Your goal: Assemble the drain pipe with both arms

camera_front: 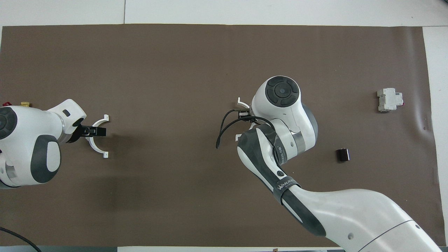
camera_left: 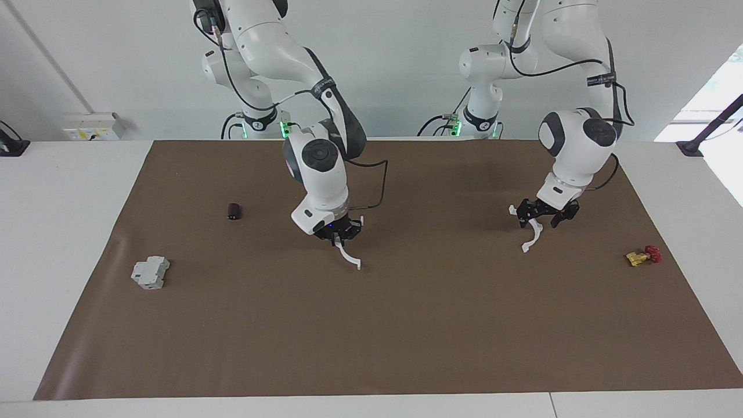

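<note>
The drain pipe is in two separate white half-ring arcs, well apart. My right gripper [camera_left: 339, 232] is shut on one arc [camera_left: 349, 258], which hangs below it over the middle of the brown mat. In the overhead view the right gripper [camera_front: 245, 113] and wrist hide most of this arc [camera_front: 240, 102]. My left gripper [camera_left: 543, 216] is still open at the other arc [camera_left: 531, 235], over the mat toward the left arm's end. The overhead view shows the left gripper [camera_front: 91, 131] over that arc [camera_front: 94, 143] at its middle, open side away from the wrist.
A brown mat [camera_left: 371, 337] covers the table. A grey blocky part [camera_left: 150, 273] and a small dark cylinder [camera_left: 234, 211] lie toward the right arm's end. A small yellow and red valve [camera_left: 643, 256] lies toward the left arm's end.
</note>
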`<state>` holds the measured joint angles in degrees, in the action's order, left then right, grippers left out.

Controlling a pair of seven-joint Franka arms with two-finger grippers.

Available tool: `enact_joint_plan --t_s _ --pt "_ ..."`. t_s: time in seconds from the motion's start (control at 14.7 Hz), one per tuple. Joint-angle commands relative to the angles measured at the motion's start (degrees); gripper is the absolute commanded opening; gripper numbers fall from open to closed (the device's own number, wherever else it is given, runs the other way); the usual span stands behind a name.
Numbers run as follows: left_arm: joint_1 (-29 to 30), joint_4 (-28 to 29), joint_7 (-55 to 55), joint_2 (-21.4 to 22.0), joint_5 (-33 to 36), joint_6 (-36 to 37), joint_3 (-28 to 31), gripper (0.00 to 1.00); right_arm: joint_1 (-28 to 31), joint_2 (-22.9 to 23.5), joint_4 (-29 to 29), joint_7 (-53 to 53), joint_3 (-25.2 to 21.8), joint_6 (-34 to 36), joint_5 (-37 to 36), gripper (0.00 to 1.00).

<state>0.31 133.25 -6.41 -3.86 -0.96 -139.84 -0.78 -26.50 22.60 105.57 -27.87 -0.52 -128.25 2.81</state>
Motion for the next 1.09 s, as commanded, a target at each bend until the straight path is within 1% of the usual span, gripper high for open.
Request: enact_joint_plan --t_s 0.0,0.07,0.14,0.2,0.27,0.34,0.41,0.48,0.54,0.68,0.81,0.95,1.02 --pt "0.2 2.2 -2.5 0.9 0.0 -1.7 0.4 0.90 0.2 -1.9 4.3 -0.5 0.1 -3.7 -0.9 0.02" --pt "0.5 2.3 -3.1 0.8 0.0 -1.9 0.4 0.86 0.2 -1.8 4.4 -0.5 0.1 -4.0 -0.9 0.03" --pt "0.8 2.3 -3.0 0.7 0.0 -2.3 0.4 0.83 0.2 -1.8 4.4 -0.7 0.1 -4.0 -0.9 0.08" --pt "1.1 2.3 -3.0 0.7 0.0 -2.3 0.4 0.78 0.2 -1.9 4.6 -0.9 0.1 -4.2 -0.9 0.18" --pt "1.1 2.3 -3.0 0.7 0.0 -2.3 0.4 0.70 0.1 -1.9 4.6 -1.0 0.1 -4.3 -0.9 0.64" --pt "1.2 2.3 -3.0 0.8 0.0 -2.3 0.4 0.57 0.1 -1.8 4.1 -1.1 0.1 -3.8 -0.9 1.00" --pt "1.7 2.3 -3.0 0.8 0.0 -2.3 0.4 0.41 0.2 -1.8 2.5 -1.1 0.0 -2.6 -0.9 1.00" --pt "2.1 2.2 -3.0 0.7 0.0 -2.3 0.4 0.14 0.5 -1.9 0.5 -1.0 -0.2 -0.4 -1.0 1.00" --pt "2.1 2.2 -2.4 0.7 0.0 -2.3 0.4 0.00 1.2 -2.5 -2.1 -0.5 -0.4 3.2 -1.1 1.00" --pt "2.1 1.8 -2.4 0.7 0.0 -1.7 0.4 0.00 4.9 -6.3 -6.6 0.4 -0.6 11.2 -1.1 1.00" --pt "1.5 1.1 -2.2 0.8 0.0 -0.5 0.5 0.00 8.3 -11.3 -8.1 4.1 -0.7 18.5 -1.1 1.00" --pt "0.9 -2.4 -2.1 1.3 0.1 4.6 0.5 0.00 12.9 -16.1 -9.0 7.0 -0.7 25.3 -1.1 1.00" --pt "0.6 -4.8 -1.2 1.2 0.3 7.2 0.3 0.00 15.8 -18.9 -9.2 10.3 -0.7 28.5 -1.1 1.00"
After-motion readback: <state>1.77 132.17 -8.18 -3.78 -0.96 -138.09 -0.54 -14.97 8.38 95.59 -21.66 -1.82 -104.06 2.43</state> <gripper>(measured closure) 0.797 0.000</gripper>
